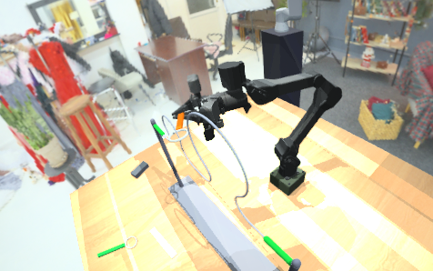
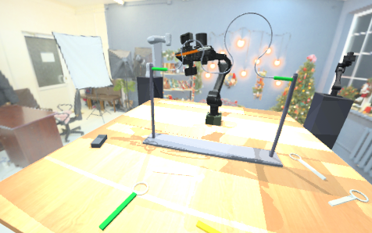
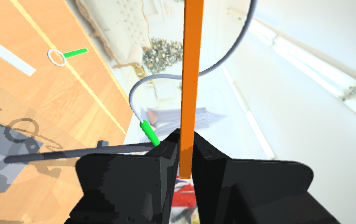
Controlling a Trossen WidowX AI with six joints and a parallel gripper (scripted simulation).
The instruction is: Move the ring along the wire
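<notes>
My gripper (image 1: 186, 114) (image 2: 191, 52) (image 3: 184, 132) is shut on the orange handle (image 1: 180, 120) (image 2: 192, 51) (image 3: 191, 80), held high near the top of the far-left post. The white ring (image 1: 176, 135) hangs at the handle's end, lying roughly level, just past the green wire part (image 1: 158, 129) (image 2: 159, 69) (image 3: 149, 132) by that post. I cannot tell whether the ring touches the grey wire (image 1: 236, 150) (image 2: 250, 17) (image 3: 150, 81), which loops on towards the other green part (image 1: 278, 250) (image 2: 283, 78) by the second post (image 2: 283, 113).
The posts stand on a grey base (image 1: 214, 223) (image 2: 211, 146). A black block (image 1: 139, 168) (image 2: 98, 141), a green-handled ring (image 1: 111, 249) (image 2: 117, 211), two white-handled rings (image 2: 309, 166) (image 2: 348, 199) and a yellow strip (image 2: 207, 227) lie on the table. The arm's base (image 1: 286, 179) stands behind the wire.
</notes>
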